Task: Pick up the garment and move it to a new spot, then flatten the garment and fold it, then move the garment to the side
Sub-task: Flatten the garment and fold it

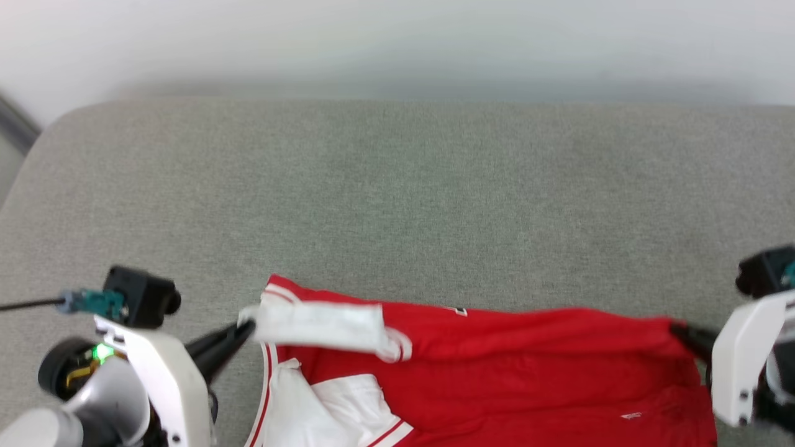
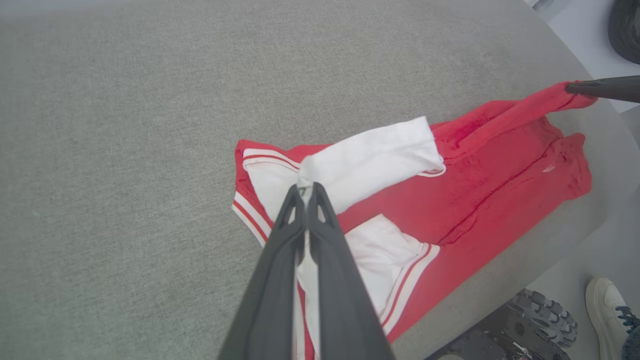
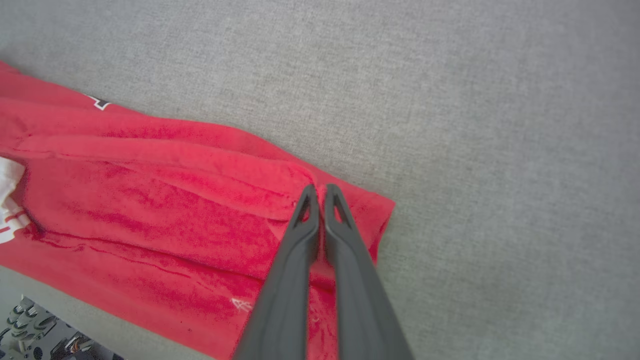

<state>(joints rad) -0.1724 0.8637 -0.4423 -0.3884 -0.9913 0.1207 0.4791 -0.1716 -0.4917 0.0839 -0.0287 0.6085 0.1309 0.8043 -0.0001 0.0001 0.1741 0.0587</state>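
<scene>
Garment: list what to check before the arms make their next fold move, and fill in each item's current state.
1. Grip of the left gripper, shut on the white sleeve: ok.
2. Grip of the right gripper, shut on the red corner of the garment: ok.
3. Fabric lying flat: not ok; it is creased and the sleeve is draped across the body.
4. Near edge fully on the gray surface: cannot tell.
5. Room on the surface beyond the fabric: ok.
</scene>
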